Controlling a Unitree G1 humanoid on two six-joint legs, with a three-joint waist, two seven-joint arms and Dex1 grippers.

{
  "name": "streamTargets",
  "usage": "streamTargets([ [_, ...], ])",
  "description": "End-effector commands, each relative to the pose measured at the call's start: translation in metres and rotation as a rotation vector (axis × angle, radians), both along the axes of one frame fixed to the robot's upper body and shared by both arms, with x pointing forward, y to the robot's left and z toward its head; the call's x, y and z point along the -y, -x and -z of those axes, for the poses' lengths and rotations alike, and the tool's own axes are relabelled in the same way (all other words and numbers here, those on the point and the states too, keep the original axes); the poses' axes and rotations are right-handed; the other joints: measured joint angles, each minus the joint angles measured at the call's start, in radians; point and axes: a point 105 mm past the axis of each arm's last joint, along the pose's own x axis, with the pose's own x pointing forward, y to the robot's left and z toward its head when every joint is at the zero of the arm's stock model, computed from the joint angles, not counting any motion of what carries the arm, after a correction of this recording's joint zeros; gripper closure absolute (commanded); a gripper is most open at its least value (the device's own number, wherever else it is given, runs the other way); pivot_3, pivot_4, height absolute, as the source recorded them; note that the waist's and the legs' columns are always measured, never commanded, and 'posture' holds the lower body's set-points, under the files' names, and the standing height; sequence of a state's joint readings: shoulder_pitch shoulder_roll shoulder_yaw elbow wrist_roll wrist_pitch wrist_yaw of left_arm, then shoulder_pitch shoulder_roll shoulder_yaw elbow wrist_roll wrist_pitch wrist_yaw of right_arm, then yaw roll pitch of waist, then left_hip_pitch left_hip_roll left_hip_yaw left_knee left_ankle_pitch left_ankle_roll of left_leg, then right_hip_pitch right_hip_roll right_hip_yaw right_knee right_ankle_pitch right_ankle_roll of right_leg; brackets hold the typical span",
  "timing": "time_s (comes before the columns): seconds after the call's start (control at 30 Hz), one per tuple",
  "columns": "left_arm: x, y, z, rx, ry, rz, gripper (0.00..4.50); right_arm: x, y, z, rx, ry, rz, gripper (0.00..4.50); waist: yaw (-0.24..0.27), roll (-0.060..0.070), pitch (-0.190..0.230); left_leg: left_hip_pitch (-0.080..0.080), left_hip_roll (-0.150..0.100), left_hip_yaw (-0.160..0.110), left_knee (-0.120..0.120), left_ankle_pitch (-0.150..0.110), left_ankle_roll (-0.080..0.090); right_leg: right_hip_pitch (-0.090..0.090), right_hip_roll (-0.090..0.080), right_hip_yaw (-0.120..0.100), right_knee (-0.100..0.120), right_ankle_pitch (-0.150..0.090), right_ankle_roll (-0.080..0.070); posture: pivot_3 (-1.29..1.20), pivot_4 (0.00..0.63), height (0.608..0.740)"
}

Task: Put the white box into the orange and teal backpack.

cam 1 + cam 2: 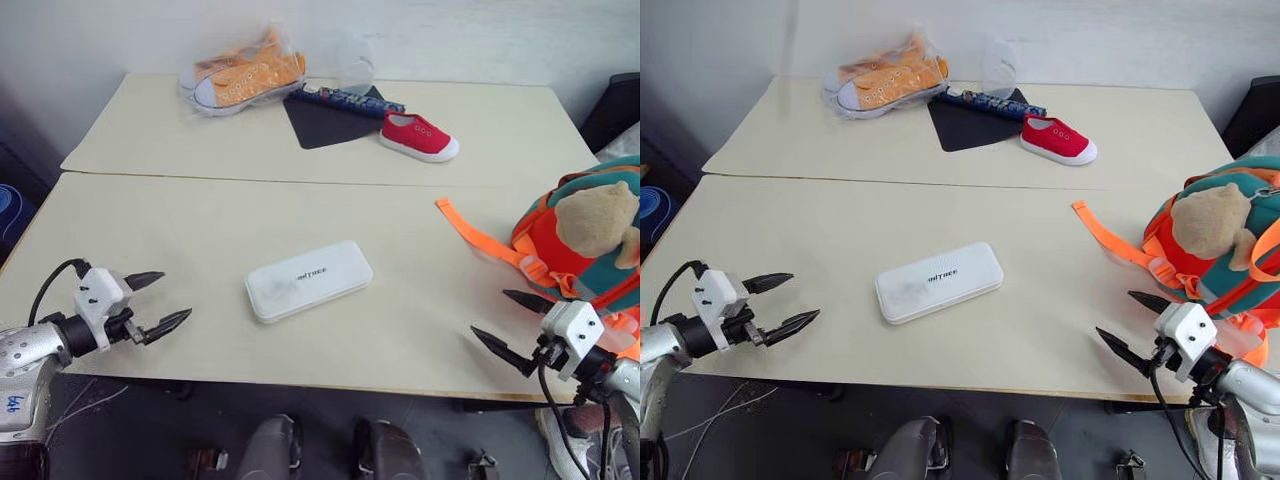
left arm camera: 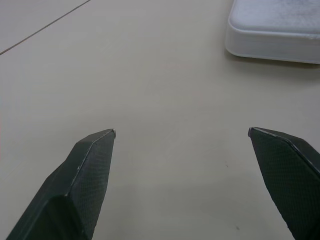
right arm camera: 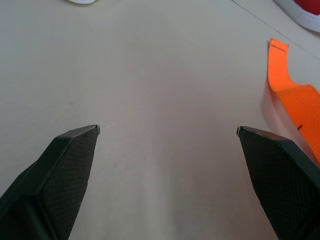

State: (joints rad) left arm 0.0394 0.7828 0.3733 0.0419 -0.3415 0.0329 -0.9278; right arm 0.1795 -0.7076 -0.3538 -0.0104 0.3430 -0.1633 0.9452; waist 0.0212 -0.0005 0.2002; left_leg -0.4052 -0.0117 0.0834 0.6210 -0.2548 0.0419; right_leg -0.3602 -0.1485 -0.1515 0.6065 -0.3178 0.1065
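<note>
- We see the white box [image 1: 308, 280], a flat, long plastic case with rounded corners and small dark lettering on its lid, lying slightly askew near the middle of the front table [image 1: 200, 240], a little closer to its front edge.
- The orange and teal backpack [image 1: 590, 245] sits at the table's right edge, a tan plush toy [image 1: 597, 218] on its front and one orange strap [image 1: 478, 235] trailing leftward across the tabletop.
- Bare tabletop lies all around the box, between it and either gripper.
- Our left gripper [image 1: 160, 302] hovers at the front left corner, fingers spread wide, holding nothing.
- Our right gripper [image 1: 513, 325] hovers at the front right, just beside the backpack, fingers likewise spread and empty.
- On the rear table lie orange sneakers [image 1: 243, 76] in a clear bag, a red shoe [image 1: 419, 136] and a dark mat [image 1: 330, 120].
- The backpack's right side is cut off, so we cannot make out its opening.
</note>
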Motion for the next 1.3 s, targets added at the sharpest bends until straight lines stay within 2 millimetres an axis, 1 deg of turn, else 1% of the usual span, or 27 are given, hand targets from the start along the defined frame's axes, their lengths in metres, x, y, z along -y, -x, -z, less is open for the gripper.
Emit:
streamTargets([
  [0.03, 0.002, 0.0, -0.01, 0.056, -0.041, 0.008, 0.03, -0.001, -0.001, -0.006, 0.036, 0.025, -0.033, 0.0, 0.001, 0.0, 0.0, 0.0, 0.0, 0.0, 0.0, 0.0, 0.0, 0.0, 0.0, 0.0, 0.0, 0.0, 0.0, 0.0, 0.15, 0.74],
  [0.1, 0.003, 0.001, -0.011, 0.048, -0.036, 0.007, 0.03, -0.002, -0.002, -0.006, 0.042, 0.03, -0.05, 0.0, 0.002, 0.0, 0.0, 0.0, 0.0, 0.002, 0.002, 0.0, 0.001, 0.0, 0.0, 0.002, 0.0, 0.0, 0.0, 0.0, 0.15, 0.74],
  [0.17, 0.011, 0.006, -0.009, -0.034, -0.003, 0.043, 0.03, -0.013, -0.014, -0.015, 0.07, -0.023, -0.07, 0.0, 0.001, 0.0, 0.0, 0.001, 0.0, 0.003, 0.003, -0.001, 0.001, 0.0, 0.0, 0.003, 0.001, 0.0, 0.0, 0.0, 0.15, 0.74],
  [0.23, 0.021, 0.011, -0.009, -0.082, 0.024, 0.077, 0.03, -0.027, -0.022, -0.021, 0.061, -0.049, -0.118, 0.0, -0.007, 0.0, 0.0, 0.001, 0.001, 0.004, 0.005, -0.001, 0.002, -0.001, 0.0, 0.005, 0.003, 0.0, 0.0, 0.0, 0.15, 0.74],
  [0.27, 0.027, 0.012, -0.01, -0.102, 0.041, 0.063, 0.0, -0.035, -0.025, -0.021, 0.039, -0.053, -0.147, 0.18, -0.009, 0.0, 0.0, 0.001, 0.002, 0.005, 0.005, -0.001, 0.002, -0.002, 0.0, 0.006, 0.004, 0.0, 0.0, 0.0, 0.15, 0.74],
  [0.3, 0.036, 0.012, -0.01, -0.111, 0.053, 0.063, 0.2, -0.046, -0.033, -0.02, 0.024, -0.038, -0.171, 0.38, -0.01, 0.0, 0.0, 0.001, 0.002, 0.005, 0.005, -0.002, 0.002, -0.002, 0.0, 0.007, 0.004, 0.0, 0.0, 0.0, 0.15, 0.74],
  [0.37, 0.051, 0.012, -0.005, -0.133, 0.034, 0.056, 0.59, -0.065, -0.049, -0.02, 0.024, -0.017, -0.196, 0.91, -0.014, 0.0, 0.0, 0.001, 0.003, 0.005, 0.005, -0.002, 0.001, -0.003, 0.0, 0.008, 0.004, 0.0, 0.0, 0.0, 0.15, 0.74],
  [0.47, 0.06, 0.006, -0.002, -0.142, 0.057, 0.009, 1.54, -0.082, -0.07, -0.019, 0.01, 0.01, -0.19, 2.0, -0.02, 0.0, 0.0, 0.001, 0.003, 0.008, 0.005, -0.002, 0.001, -0.005, 0.001, 0.01, 0.006, 0.0, 0.0, 0.0, 0.15, 0.74],
  [0.53, 0.067, 0.005, 0.003, -0.155, 0.065, -0.002, 2.12, -0.098, -0.082, -0.022, 0.036, 0.024, -0.193, 2.63, -0.021, 0.0, 0.0, 0.0, 0.003, 0.009, 0.006, -0.001, 0.001, -0.007, 0.002, 0.011, 0.007, 0.0, 0.0, 0.0, 0.15, 0.74],
  [0.63, 0.073, 0.007, 0.009, -0.171, 0.062, -0.006, 2.91, -0.116, -0.096, -0.023, 0.06, 0.038, -0.195, 3.52, -0.022, -0.001, 0.0, -0.001, 0.003, 0.011, 0.007, 0.001, 0.005, -0.009, 0.002, 0.013, 0.014, 0.0, 0.0, 0.0, 0.15, 0.74],
  [0.67, 0.074, 0.006, 0.01, -0.173, 0.068, -0.01, 3.34, -0.122, -0.102, -0.023, 0.064, 0.048, -0.195, 3.95, -0.023, -0.001, 0.0, -0.001, 0.003, 0.012, 0.007, 0.001, 0.005, -0.009, 0.002, 0.013, 0.014, 0.0, 0.0, 0.0, 0.15, 0.74],
  [0.73, 0.078, 0.005, 0.01, -0.169, 0.085, -0.002, 3.84, -0.134, -0.11, -0.021, 0.059, 0.054, -0.206, 4.47, -0.024, -0.001, 0.0, -0.001, 0.003, 0.012, 0.008, 0.001, 0.005, -0.01, 0.003, 0.014, 0.014, 0.0, 0.0, 0.0, 0.15, 0.74],
  [0.8, 0.082, 0.004, 0.008, -0.162, 0.101, 0.003, 4.48, -0.144, -0.113, -0.02, 0.051, 0.047, -0.227, 4.5, -0.023, -0.001, 0.0, -0.001, 0.003, 0.013, 0.008, 0.001, 0.005, -0.011, 0.002, 0.016, 0.015, 0.0, 0.0, 0.0, 0.15, 0.74],
  [0.9, 0.083, -0.001, 0.009, -0.183, 0.112, -0.021, 4.48, -0.157, -0.115, -0.017, 0.02, 0.044, -0.263, 4.5, -0.023, -0.001, 0.0, -0.001, 0.003, 0.013, 0.008, 0.001, 0.005, -0.011, 0.003, 0.016, 0.015, 0.0, 0.0, 0.0, 0.15, 0.74],
  [1.0, 0.085, -0.004, 0.008, -0.195, 0.124, -0.015, 4.48, -0.159, -0.115, -0.016, 0.007, 0.045, -0.279, 4.5, -0.023, -0.001, 0.0, -0.002, 0.003, 0.014, 0.008, 0.001, 0.005, -0.012, 0.003, 0.016, 0.016, 0.0, 0.0, 0.0, 0.15, 0.74],
  [1.07, 0.089, -0.006, 0.007, -0.19, 0.119, 0.01, 4.48, -0.16, -0.112, -0.019, -0.002, 0.017, -0.304, 4.5, -0.024, -0.001, 0.0, -0.002, 0.003, 0.014, 0.008, 0.001, 0.005, -0.012, 0.003, 0.016, 0.016, 0.0, 0.0, 0.0, 0.15, 0.74],
  [1.2, 0.1, -0.012, 0.007, -0.184, 0.104, 0.061, 4.48, -0.169, -0.089, -0.026, 0.007, -0.008, -0.432, 4.5, -0.023, -0.001, 0.0, -0.002, 0.003, 0.014, 0.008, 0.001, 0.005, -0.012, 0.003, 0.017, 0.016, 0.0, 0.0, 0.0, 0.15, 0.74],
  [1.3, 0.109, -0.015, 0.008, -0.181, 0.089, 0.116, 4.48, -0.169, -0.073, -0.027, -0.007, -0.018, -0.486, 4.5, -0.022, -0.001, 0.0, -0.002, 0.003, 0.015, 0.008, 0.001, 0.005, -0.012, 0.003, 0.017, 0.016, 0.0, 0.0, 0.0, 0.15, 0.74],
])
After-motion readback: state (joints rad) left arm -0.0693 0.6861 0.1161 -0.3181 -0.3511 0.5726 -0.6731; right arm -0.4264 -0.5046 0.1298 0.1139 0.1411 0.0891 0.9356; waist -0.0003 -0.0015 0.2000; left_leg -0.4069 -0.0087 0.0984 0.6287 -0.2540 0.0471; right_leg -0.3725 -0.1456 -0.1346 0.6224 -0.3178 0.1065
